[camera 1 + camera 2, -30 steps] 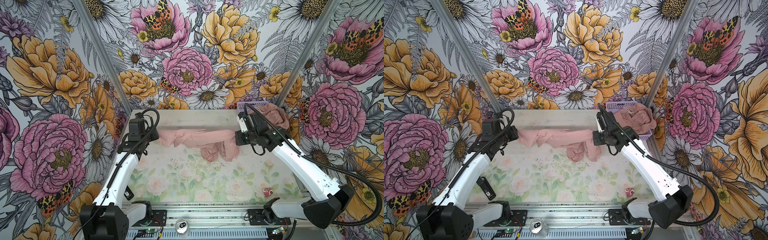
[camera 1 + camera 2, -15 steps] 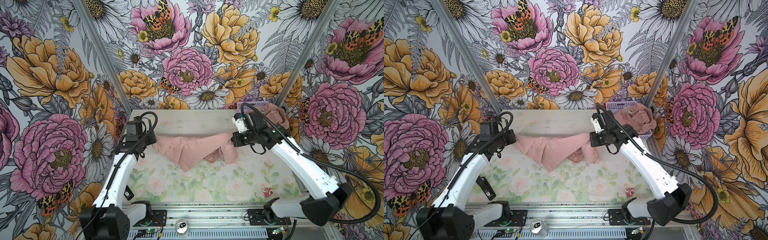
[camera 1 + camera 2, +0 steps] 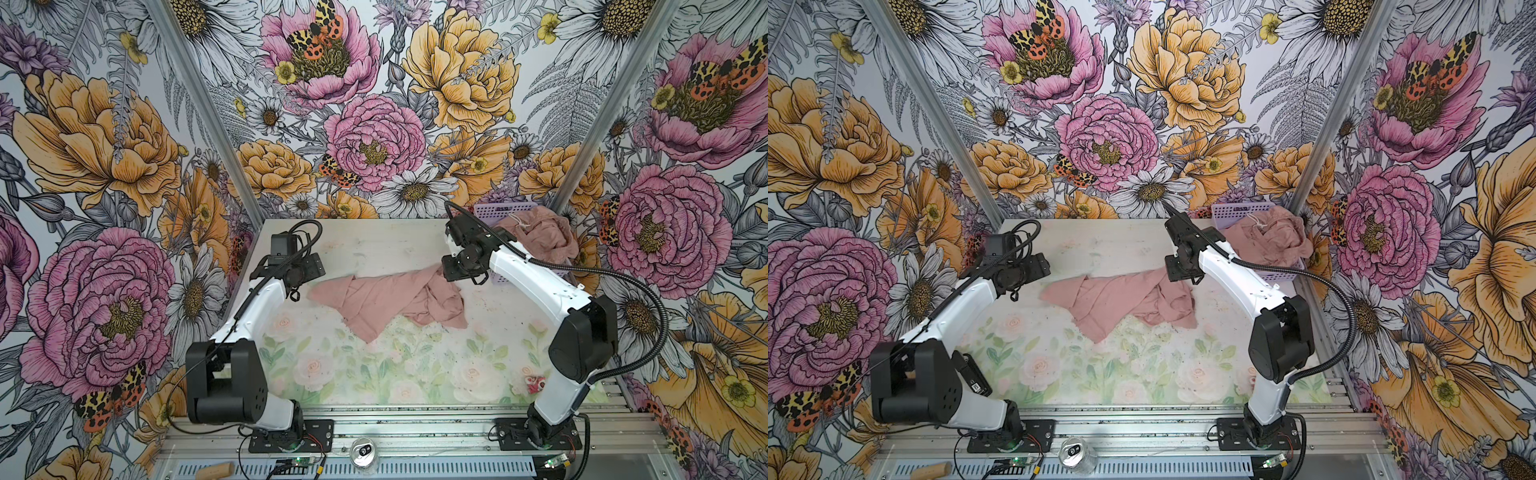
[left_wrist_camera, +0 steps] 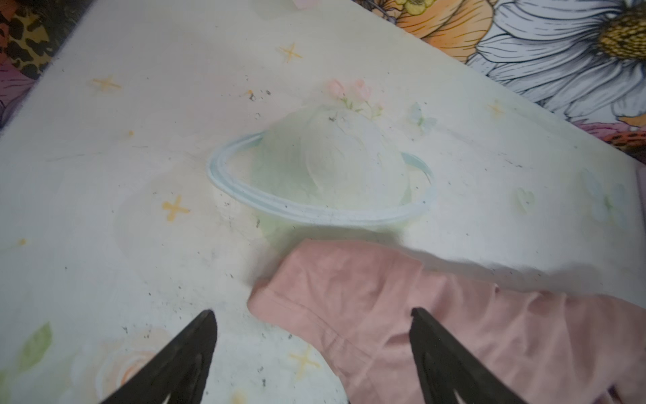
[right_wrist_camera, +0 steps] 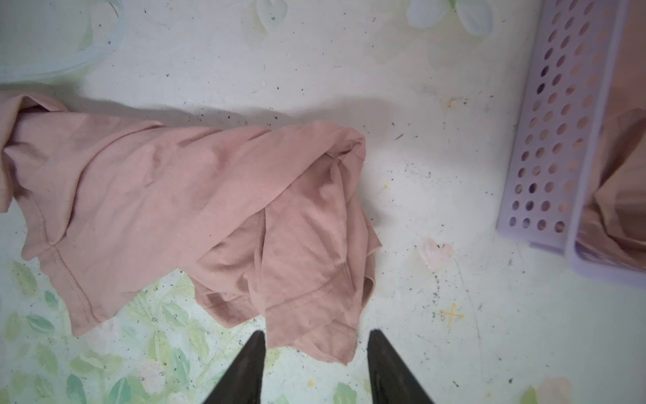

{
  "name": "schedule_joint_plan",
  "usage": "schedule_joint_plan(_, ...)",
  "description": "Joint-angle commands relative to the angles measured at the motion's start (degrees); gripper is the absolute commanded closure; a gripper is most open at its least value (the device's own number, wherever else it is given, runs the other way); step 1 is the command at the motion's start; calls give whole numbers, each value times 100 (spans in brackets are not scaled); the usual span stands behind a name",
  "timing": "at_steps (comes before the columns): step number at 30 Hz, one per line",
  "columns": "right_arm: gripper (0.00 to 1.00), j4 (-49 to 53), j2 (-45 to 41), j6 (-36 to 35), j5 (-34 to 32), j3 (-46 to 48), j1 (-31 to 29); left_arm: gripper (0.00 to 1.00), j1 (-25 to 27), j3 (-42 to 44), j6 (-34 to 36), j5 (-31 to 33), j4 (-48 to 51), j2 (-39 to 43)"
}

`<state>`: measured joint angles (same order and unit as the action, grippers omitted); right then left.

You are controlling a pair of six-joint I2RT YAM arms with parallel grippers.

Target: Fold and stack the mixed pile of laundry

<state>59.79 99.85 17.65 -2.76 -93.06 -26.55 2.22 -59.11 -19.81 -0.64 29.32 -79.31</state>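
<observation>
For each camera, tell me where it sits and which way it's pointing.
Top views: high over the near edge of the table, looking down toward the back wall; both arms show whole.
Left wrist: on the left arm, looking down past the open left gripper at one end of the pink garment.
Right wrist: on the right arm, looking down past the open right gripper at the garment's other end and the lilac basket.
Shared: both wrist views catch that garment, from opposite ends.

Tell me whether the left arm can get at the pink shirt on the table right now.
Probably yes: the left tool stands open at one end of the pink shirt, with nothing between them.
</observation>
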Motion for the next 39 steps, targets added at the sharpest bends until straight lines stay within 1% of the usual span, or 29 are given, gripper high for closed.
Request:
schedule_joint_plan(1, 48, 33, -503, 159, -221, 379, 21, 14, 745, 836, -1098, -189, 111, 697)
schedule_joint_plan(3, 47, 29, -636, 207, -222, 572, 35, 19, 1376, 1323, -1681, -228, 143, 1002)
schedule_joint_plan(5, 47, 33, -737, 224, -242, 677, 31, 26, 1974, 1685, -2223, -228, 144, 1178)
schedule_joint_plan(8, 47, 33, -785, 227, -184, 744, 46, 32, 2769, 1953, -2634, -109, 197, 1020)
schedule_joint_plan(11, 46, 33, -733, 224, -103, 732, 59, 36, 3218, 1923, -2738, 0, 193, 607)
schedule_joint_plan(13, 46, 33, -738, 209, -77, 727, 58, 38, 3422, 1794, -2705, 91, 201, 308)
schedule_joint_plan(19, 46, 27, -917, 215, -78, 856, 70, 46, 3586, 1502, -2589, 438, 337, -268)
schedule_joint_plan(23, 46, -2, -1027, 254, -77, 1018, 68, 48, 3694, 1295, -2514, 689, 346, -507)
schedule_joint_plan(29, 46, -20, -1154, 272, -75, 1158, 73, 53, 3740, 1042, -2357, 828, 521, -897)
schedule_joint_plan(36, 46, -29, -1213, 288, -75, 1275, 100, 65, 3823, 944, -2222, 938, 712, -1211)
schedule_joint_plan(39, 46, -54, -1240, 314, -84, 1379, 111, 76, 3851, 978, -2218, 951, 732, -1259)
